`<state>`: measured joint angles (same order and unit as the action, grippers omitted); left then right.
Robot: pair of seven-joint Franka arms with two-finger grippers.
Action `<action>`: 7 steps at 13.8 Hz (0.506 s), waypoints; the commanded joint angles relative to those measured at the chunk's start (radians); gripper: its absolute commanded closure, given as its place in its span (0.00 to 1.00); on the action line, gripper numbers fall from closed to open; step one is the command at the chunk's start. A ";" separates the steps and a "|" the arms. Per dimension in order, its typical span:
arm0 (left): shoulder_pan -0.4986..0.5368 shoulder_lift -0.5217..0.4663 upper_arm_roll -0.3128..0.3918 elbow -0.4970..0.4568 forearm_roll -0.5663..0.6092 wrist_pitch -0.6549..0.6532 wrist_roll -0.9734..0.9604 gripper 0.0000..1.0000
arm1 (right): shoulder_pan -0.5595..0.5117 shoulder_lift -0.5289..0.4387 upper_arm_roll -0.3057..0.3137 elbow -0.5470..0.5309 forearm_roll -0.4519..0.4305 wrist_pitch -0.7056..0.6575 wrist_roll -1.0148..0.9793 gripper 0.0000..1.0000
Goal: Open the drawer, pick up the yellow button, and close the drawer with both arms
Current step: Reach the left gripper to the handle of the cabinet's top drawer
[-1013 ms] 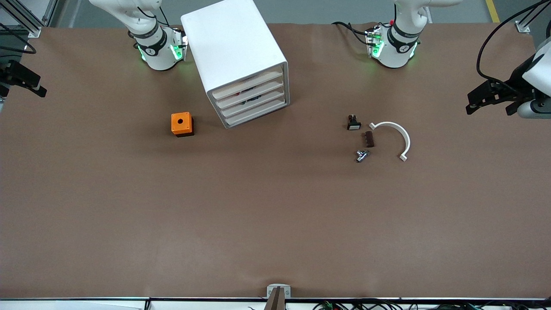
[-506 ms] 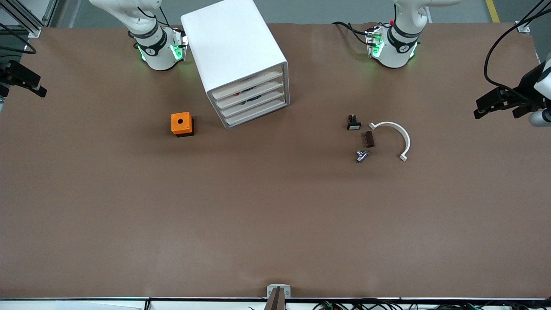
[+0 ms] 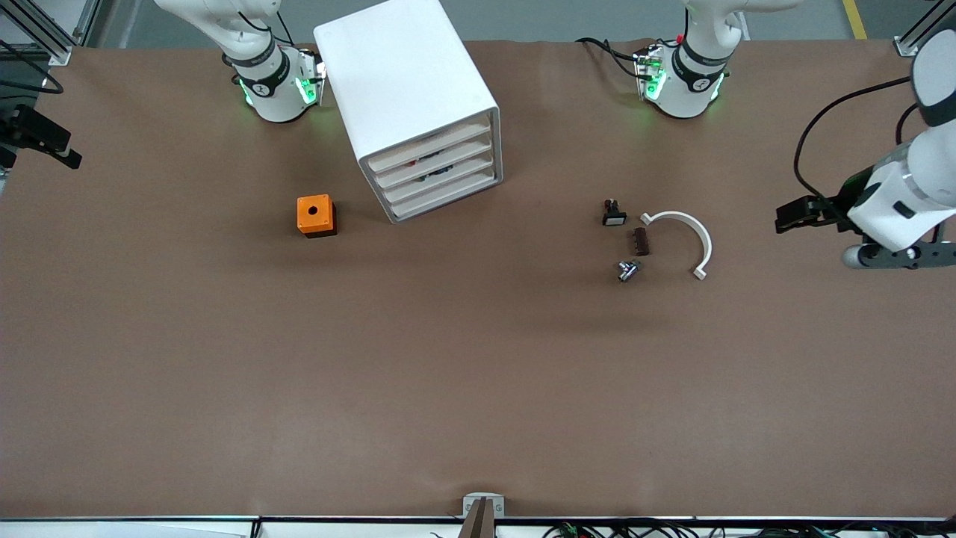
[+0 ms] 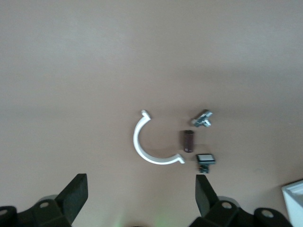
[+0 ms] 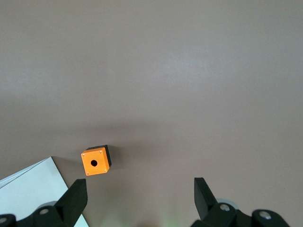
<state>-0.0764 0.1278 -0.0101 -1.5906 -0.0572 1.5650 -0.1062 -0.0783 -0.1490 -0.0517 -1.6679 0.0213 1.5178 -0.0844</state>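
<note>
The white cabinet stands near the right arm's base. Its top drawer and the three below it are shut. The button is out of view. My left gripper is open and empty over the table at the left arm's end, apart from the small parts there; its wrist view shows the gripper with jaws wide. My right gripper hangs over the table's edge at the right arm's end; its wrist view shows the gripper open and empty.
An orange cube with a hole sits beside the cabinet, nearer the front camera, also in the right wrist view. A white curved piece, a black part with white face, a brown block and a metal piece lie together.
My left gripper has swung in from the table's end toward the small parts and come nearer the front camera's side. The right arm has not moved.
</note>
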 commanded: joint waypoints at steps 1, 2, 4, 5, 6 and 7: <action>-0.023 0.036 -0.014 0.032 -0.128 -0.046 -0.119 0.00 | -0.002 -0.021 0.004 -0.019 0.000 0.004 -0.011 0.00; -0.052 0.061 -0.024 0.064 -0.145 -0.083 -0.218 0.00 | -0.002 -0.021 0.004 -0.019 0.000 0.004 -0.011 0.00; -0.120 0.136 -0.036 0.154 -0.200 -0.155 -0.459 0.00 | -0.002 -0.021 0.004 -0.019 0.002 0.004 -0.011 0.00; -0.156 0.166 -0.036 0.173 -0.255 -0.155 -0.562 0.00 | -0.002 -0.021 0.004 -0.019 0.002 0.004 -0.011 0.00; -0.183 0.200 -0.034 0.190 -0.309 -0.154 -0.658 0.00 | -0.002 -0.021 0.004 -0.018 0.002 0.002 -0.011 0.00; -0.207 0.238 -0.036 0.214 -0.341 -0.154 -0.747 0.00 | -0.002 -0.021 0.004 -0.019 0.002 0.002 -0.011 0.00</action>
<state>-0.2510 0.2711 -0.0508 -1.4705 -0.3377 1.4495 -0.7102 -0.0781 -0.1490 -0.0498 -1.6687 0.0214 1.5176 -0.0845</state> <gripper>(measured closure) 0.000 0.000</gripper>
